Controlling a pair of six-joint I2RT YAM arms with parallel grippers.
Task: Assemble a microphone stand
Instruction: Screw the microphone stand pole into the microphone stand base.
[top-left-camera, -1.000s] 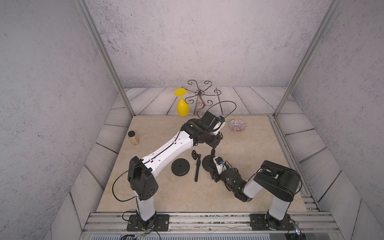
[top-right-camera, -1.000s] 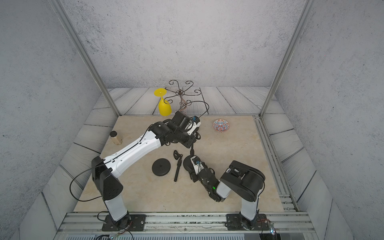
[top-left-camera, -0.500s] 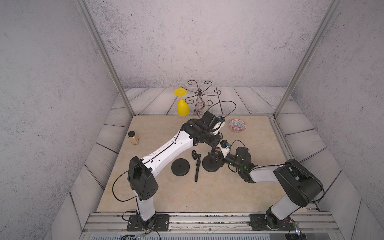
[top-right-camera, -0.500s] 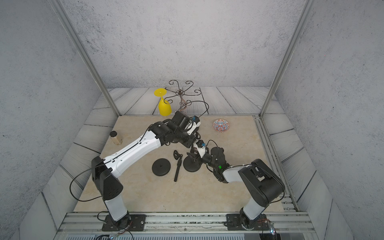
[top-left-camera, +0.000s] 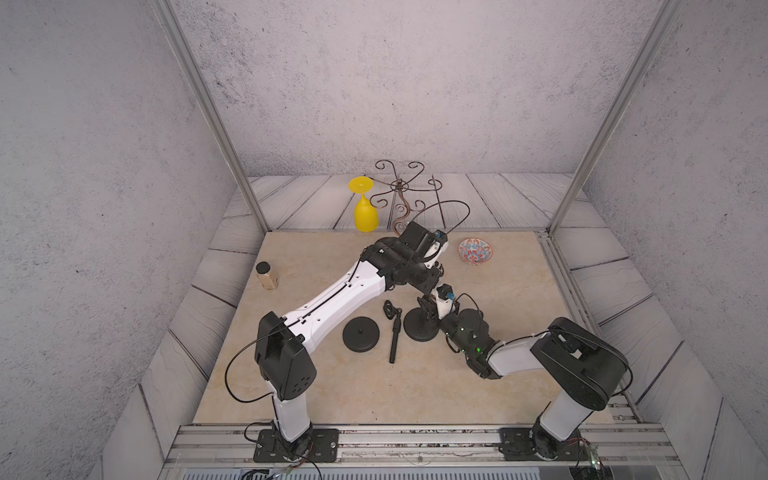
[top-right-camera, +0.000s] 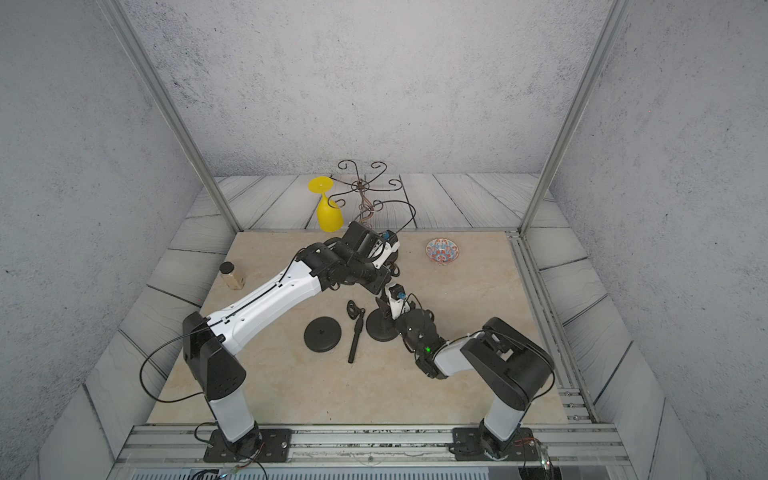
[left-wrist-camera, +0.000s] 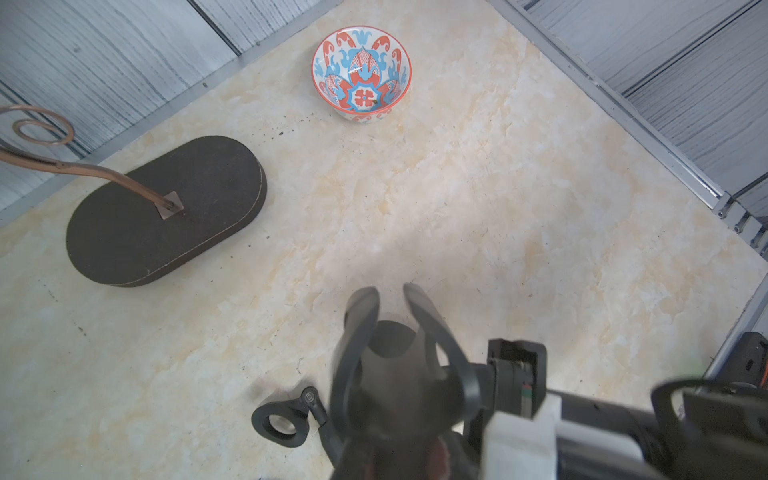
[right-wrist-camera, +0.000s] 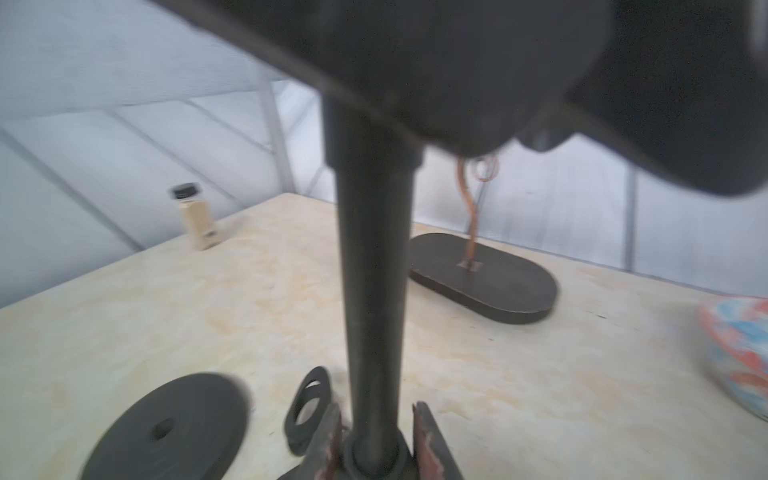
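- The upright pole stands on its round base about mid-table, a little right of centre.
- Only the left wrist view shows the pole's top end-on between the fingers of the left gripper, which is clamped on it. In both top views the left wrist hides that grip.
- Only the right wrist view shows the right gripper partway up the pole. It is narrow, with one finger on each side of the collar. Blur keeps me from telling whether both press.
- The wrist views also show the oval foot of the wire rack, which the left arm covers in the top views.
- Just left of the standing base lie the loose pole, with its clip ring at the far end, and the spare base. Little room is free on that side.
- The nearest strip of the table is bare. So is the stretch to the right, up to the side rail.
- The patterned bowl sits far right.
- The yellow glass stands upside down at the far edge, and the small jar at the left edge. All three are well apart from the stand.
- A second ago the right forearm lay low and reached in from the near side. Half a second ago it stretched in from the right, and now it sits between those two poses.
- The left arm, loose pole and spare base are unchanged.
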